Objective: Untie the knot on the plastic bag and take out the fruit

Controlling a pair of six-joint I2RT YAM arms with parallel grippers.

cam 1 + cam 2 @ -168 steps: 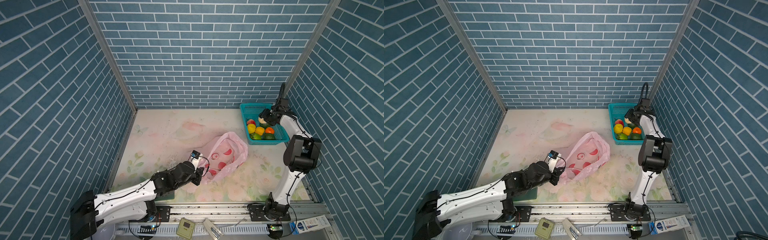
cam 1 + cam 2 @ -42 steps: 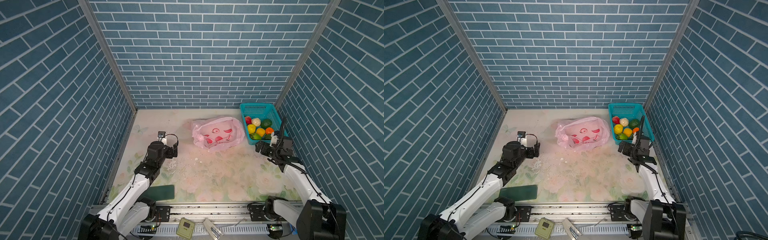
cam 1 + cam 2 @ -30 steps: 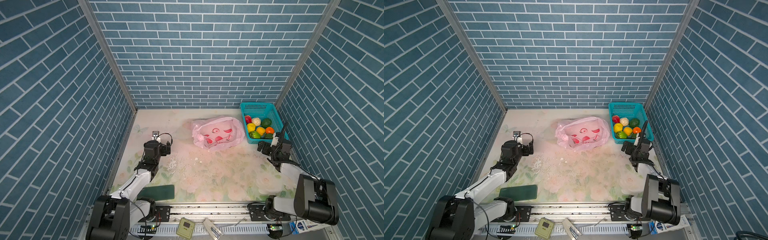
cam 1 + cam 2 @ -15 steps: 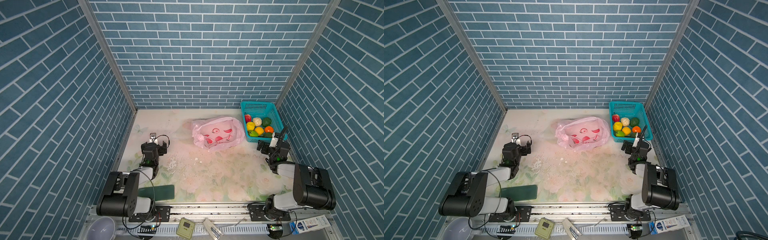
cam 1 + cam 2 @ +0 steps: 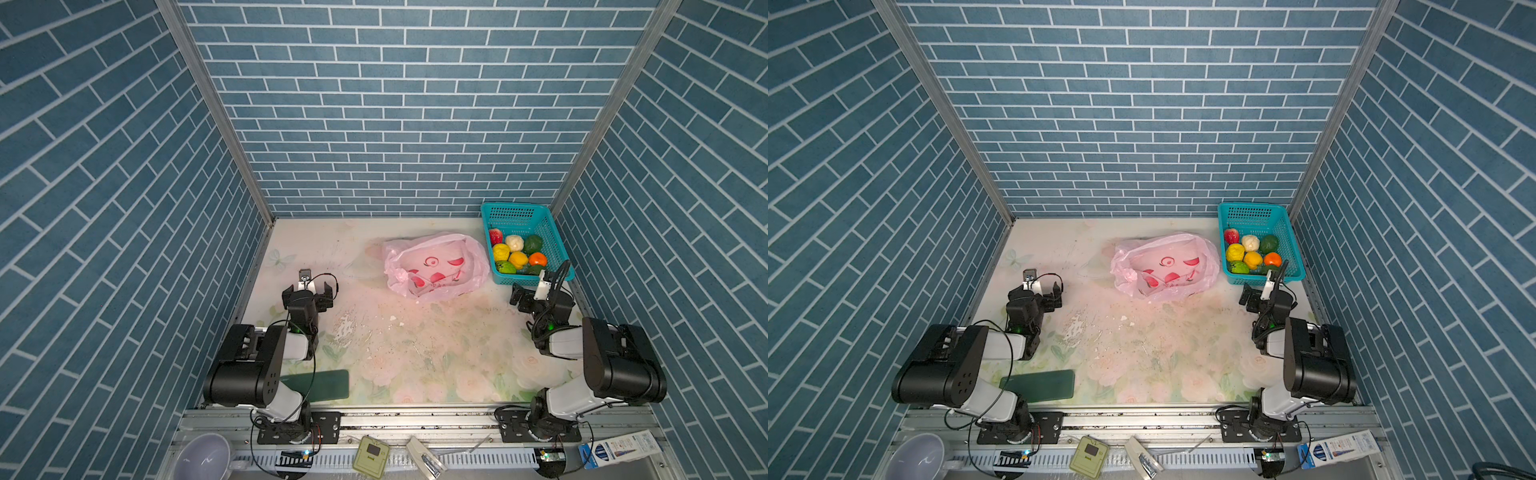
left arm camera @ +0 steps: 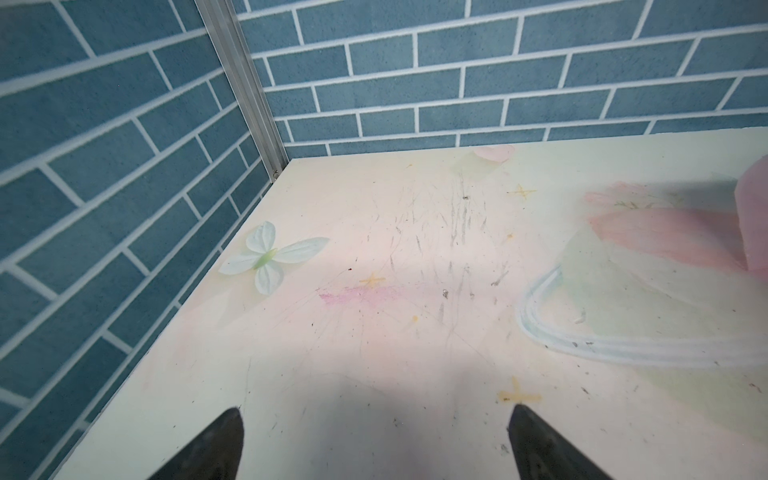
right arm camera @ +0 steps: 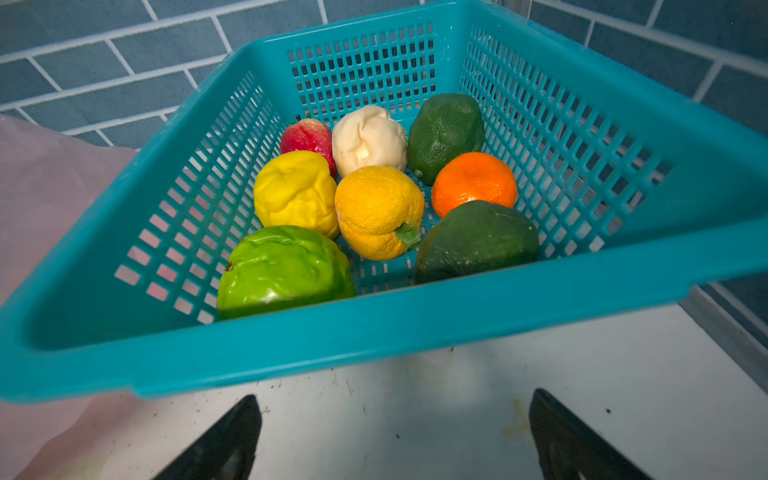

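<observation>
The pink plastic bag [image 5: 434,266] [image 5: 1165,266] stands open on the mat at the back, just left of a teal basket [image 5: 524,216]. The knot does not show in any view. The fruit [image 5: 517,254] [image 7: 374,199] sits in the basket: red, whitish, yellow, orange, light and dark green pieces. My left gripper [image 5: 309,289] [image 6: 376,419] is open and empty near the left wall, well away from the bag [image 6: 754,216]. My right gripper [image 5: 536,293] [image 7: 395,411] is open and empty on the mat just in front of the basket's near rim [image 7: 374,332].
A dark green flat pad [image 5: 316,384] lies at the front left by the left arm's base. White flakes [image 5: 345,326] dot the mat's middle. Blue brick walls close in the left, back and right. Both arms are folded back near the front rail [image 5: 415,419].
Over the last second both arms folded back toward their bases, grippers open throughout. Several seconds ago the bag lay mid-table by the left gripper; it now lies beside the basket.
</observation>
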